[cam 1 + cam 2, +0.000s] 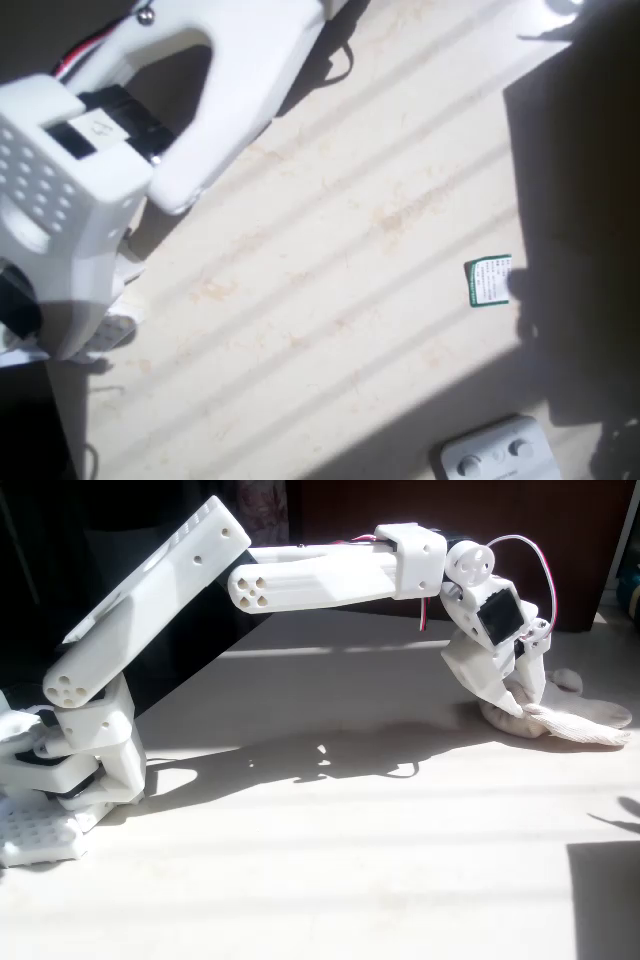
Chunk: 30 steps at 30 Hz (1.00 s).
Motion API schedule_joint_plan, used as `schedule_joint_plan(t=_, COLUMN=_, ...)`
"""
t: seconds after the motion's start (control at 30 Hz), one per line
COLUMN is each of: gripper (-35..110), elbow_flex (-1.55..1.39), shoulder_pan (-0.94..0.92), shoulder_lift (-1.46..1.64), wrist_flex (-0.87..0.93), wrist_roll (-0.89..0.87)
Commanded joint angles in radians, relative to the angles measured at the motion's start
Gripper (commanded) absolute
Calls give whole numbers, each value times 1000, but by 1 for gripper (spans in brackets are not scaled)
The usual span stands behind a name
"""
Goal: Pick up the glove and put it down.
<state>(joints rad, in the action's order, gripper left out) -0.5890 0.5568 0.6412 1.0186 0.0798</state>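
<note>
The cream-beige glove point(572, 718) lies on the pale table at the far right of the fixed view, its thick fingers pointing right. My white arm stretches across from the left, and the gripper point(524, 706) points down onto the glove's left end. The jaws have come together there, pinching a fold of fabric. The rest of the glove still rests on the table. The gripper's own body hides the glove's nearest edge.
In the overhead view a small green-and-white card point(489, 281) lies at the right, beside a dark shadow. A flat white device with round buttons point(497, 455) sits at the bottom edge. The arm's base point(60, 780) stands at the left.
</note>
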Motion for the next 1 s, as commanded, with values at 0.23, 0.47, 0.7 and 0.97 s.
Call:
schedule_joint_plan(t=0.23, gripper=0, elbow_flex=20, shoulder_pan=-28, shoulder_lift=72, wrist_flex=11, wrist_roll=11)
schedule_joint_plan(t=0.47, gripper=0, elbow_flex=20, shoulder_pan=-121, shoulder_lift=149, wrist_flex=14, wrist_roll=12)
schedule_joint_plan(t=0.7, gripper=0, elbow_flex=20, shoulder_pan=-304, shoulder_lift=184, wrist_flex=15, wrist_roll=43)
schedule_joint_plan(t=0.97, gripper=0, elbow_flex=14, shoulder_pan=-541, shoulder_lift=189, wrist_flex=58, wrist_roll=127)
